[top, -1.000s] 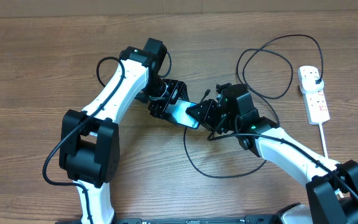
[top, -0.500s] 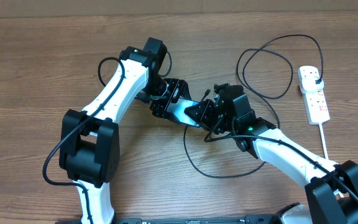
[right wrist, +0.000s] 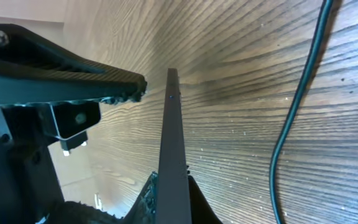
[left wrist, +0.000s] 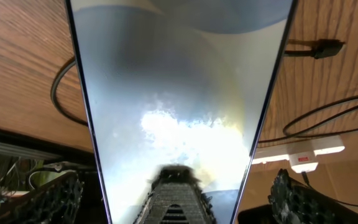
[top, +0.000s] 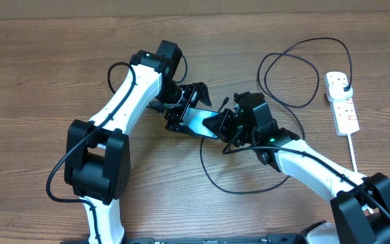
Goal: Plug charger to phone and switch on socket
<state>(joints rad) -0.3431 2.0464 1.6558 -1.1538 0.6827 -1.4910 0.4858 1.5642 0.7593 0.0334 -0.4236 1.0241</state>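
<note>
Left pincer (top: pixel 187 107) has opened, phone (top: pixel 197 123) between its fingers

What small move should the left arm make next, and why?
Probably back the left gripper away from the phone and toward the charger's connector tip. Its jaws stand open, wide of the phone's edges, the right gripper alone clamps the phone, and the connector tip lies loose on the table.

The top view is bright and sharp, with soft shadows on the counter (top: pixel 32 68). White glare shines on the phone (left wrist: pixel 173 93) screen. Close parts look blurry.
</note>
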